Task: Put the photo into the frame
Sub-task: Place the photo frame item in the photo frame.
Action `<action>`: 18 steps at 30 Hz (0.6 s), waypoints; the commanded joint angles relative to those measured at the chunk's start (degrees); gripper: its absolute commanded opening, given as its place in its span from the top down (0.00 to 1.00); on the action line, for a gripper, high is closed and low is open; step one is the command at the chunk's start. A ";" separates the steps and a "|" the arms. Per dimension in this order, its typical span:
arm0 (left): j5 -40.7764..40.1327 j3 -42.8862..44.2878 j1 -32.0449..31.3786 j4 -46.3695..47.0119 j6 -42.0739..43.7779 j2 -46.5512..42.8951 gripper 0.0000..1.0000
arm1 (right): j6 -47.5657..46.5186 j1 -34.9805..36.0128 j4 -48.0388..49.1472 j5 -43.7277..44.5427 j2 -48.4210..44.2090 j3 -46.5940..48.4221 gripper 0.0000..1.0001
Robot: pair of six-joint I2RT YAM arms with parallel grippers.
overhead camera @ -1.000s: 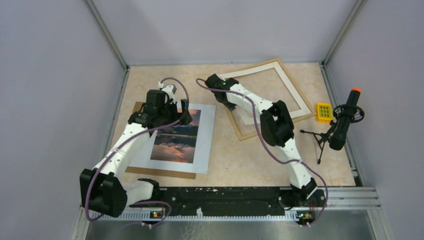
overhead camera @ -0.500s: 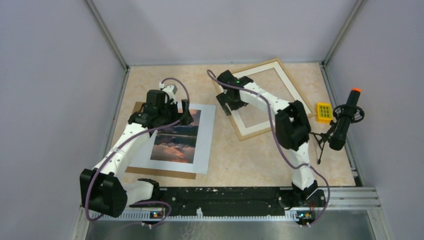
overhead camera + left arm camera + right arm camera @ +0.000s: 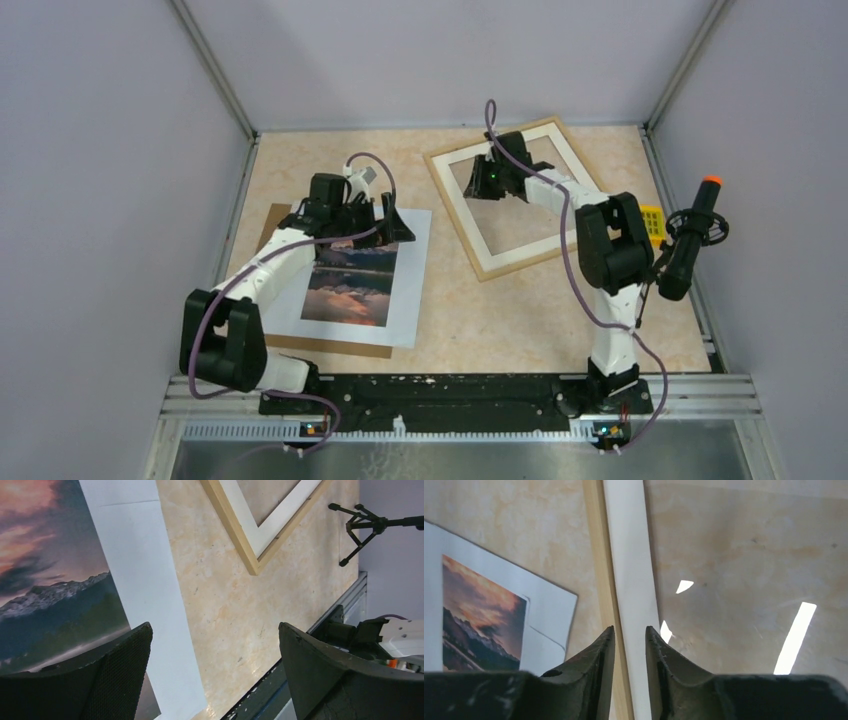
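Photo point(image 3: 350, 285) lies flat, left-centre of the table point(image 3: 480, 320), on top of a brown backing board point(image 3: 320, 346) that pokes out along its near edge & far-left corner. Sunset pic faces up, white margin all round.

L gripper point(image 3: 214, 630) is over the photo's far-right part, jaws spread wide, nothing btw them. In the wrist view one finger sits over the printed pic and the other over bare tabletop, w/ the right-hand white margin and its edge in the gap. Can't tell if the tips touch the paper.

Frame point(image 3: 455, 218) is at the far right of the table, turned at an angle, lying flat as far as I can see, white mat point(image 3: 629, 555) inside the wood moulding. Strip of bare table separates it from the photo; not touching.

R gripper point(image 3: 629, 630) is at the frame's left rail near the far-left corner. Jaws narrow, just a slit. The slit lines up w/ the seam where moulding meets mat, but can't tell whether it's pinching the rail or only above it.

Mic-like thing on a small tripod point(image 3: 685, 250) stands at the right edge, w/ a yellow keypad block point(image 3: 650, 215) just beside it, partly behind the R arm.
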 commanded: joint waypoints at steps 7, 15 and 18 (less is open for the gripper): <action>3.04 2.35 -0.05 5.04 -3.61 7.96 0.02 | 9.20 -0.42 20.17 -5.99 6.42 -1.25 0.76; -10.47 7.59 0.58 -7.15 2.62 9.16 0.02 | 3.87 3.46 3.53 -2.03 1.23 2.74 0.45; -9.35 3.80 3.07 -7.19 -0.12 9.24 0.02 | 7.54 5.43 7.36 -7.58 -3.78 -4.09 0.31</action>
